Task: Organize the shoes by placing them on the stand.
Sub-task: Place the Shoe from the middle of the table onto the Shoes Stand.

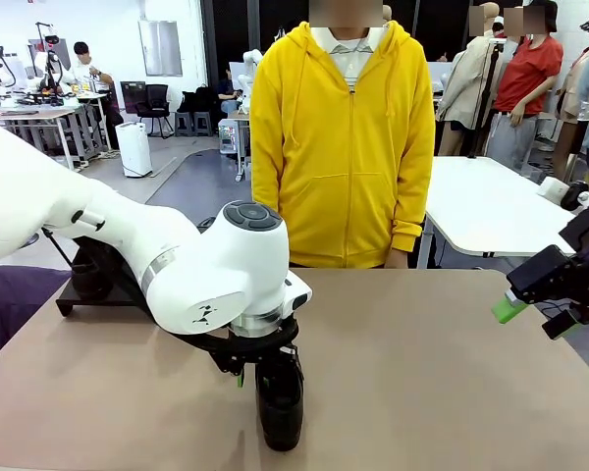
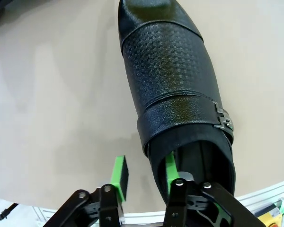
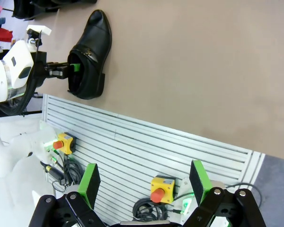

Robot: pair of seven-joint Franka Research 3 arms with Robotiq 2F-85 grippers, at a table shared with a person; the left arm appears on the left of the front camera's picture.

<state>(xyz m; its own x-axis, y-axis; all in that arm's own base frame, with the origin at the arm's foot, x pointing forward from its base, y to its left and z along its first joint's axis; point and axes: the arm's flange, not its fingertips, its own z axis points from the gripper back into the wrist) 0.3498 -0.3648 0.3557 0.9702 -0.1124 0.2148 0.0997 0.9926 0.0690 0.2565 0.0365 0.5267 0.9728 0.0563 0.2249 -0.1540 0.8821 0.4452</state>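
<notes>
The tan counter [image 1: 422, 373] is stretching across to a person in a yellow hoodie [image 1: 342, 137] who is standing at its far edge. The left arm [image 1: 128, 260] is reaching over the near middle of the counter, and behind its elbow, at the far left, the black stand [image 1: 79, 289] is sitting, mostly covered by the arm. One black shoe [image 2: 175, 90] is lying flat on the counter in front of the robot, well apart from the stand, its strap and metal buckle [image 2: 223, 120] facing up. The left hand [image 2: 144, 175] is straddling the shoe's side wall at the heel opening, one green pad inside the shoe and the other outside it; the pads are standing apart with a gap at the outer one, so I cannot tell whether they are gripping. The right hand [image 3: 142, 182] is hanging off the counter's right edge with its jaws spread wide and nothing between them, above a slatted panel carrying yellow boxes with red buttons [image 3: 161, 188].
</notes>
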